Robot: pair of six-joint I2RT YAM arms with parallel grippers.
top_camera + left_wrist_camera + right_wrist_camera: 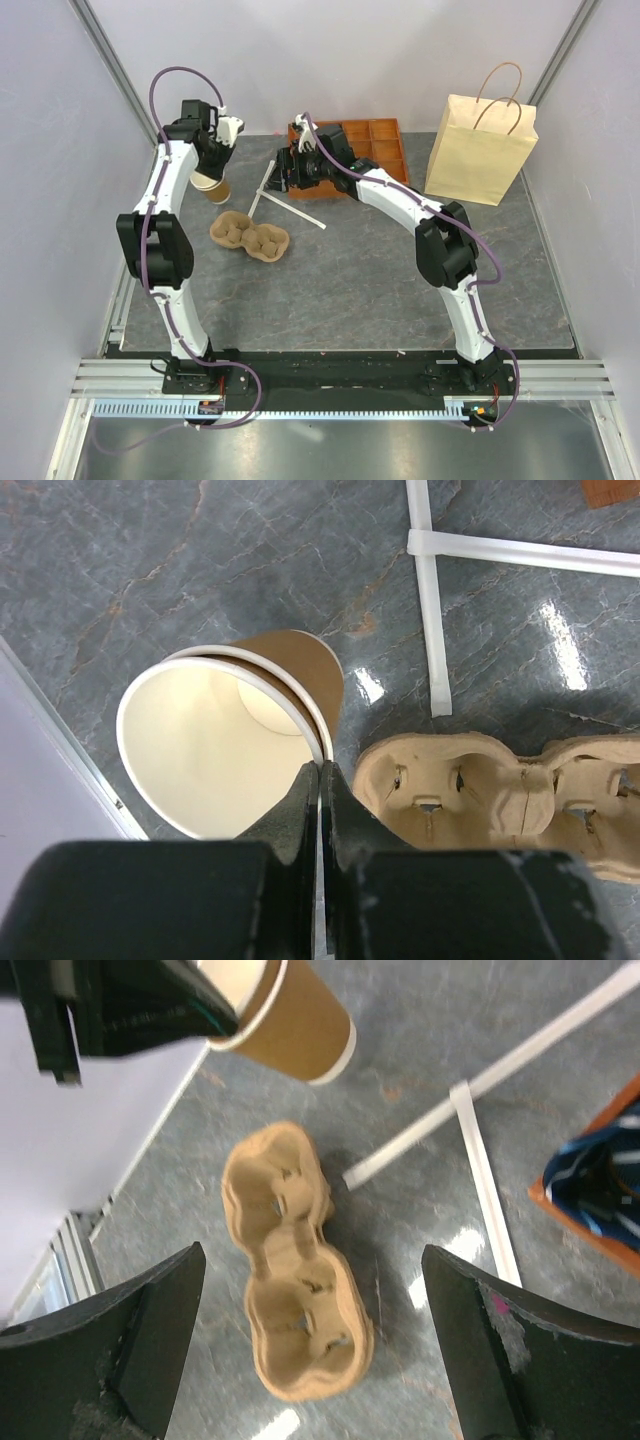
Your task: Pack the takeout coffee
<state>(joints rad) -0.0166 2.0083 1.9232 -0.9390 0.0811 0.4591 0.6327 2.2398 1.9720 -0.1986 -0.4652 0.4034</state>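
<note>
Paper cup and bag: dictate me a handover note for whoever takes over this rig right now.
Left gripper: shut on the rim of a tilted, open paper cup with no lid; a second cup looks nested in it.
Right gripper: open, empty, above the cup carrier.
Paper bag: upright, far right, apart from both arms.
Done: cup gripped.
Left: the carrier's pockets are empty, no lidded cup shows in any view, and packing the bag is not yet done.

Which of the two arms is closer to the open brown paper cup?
Left. The jaws of the left arm are shut on the rim of the brown cup; those of the right arm hang open by the orange tray, apart from the cup.
</note>
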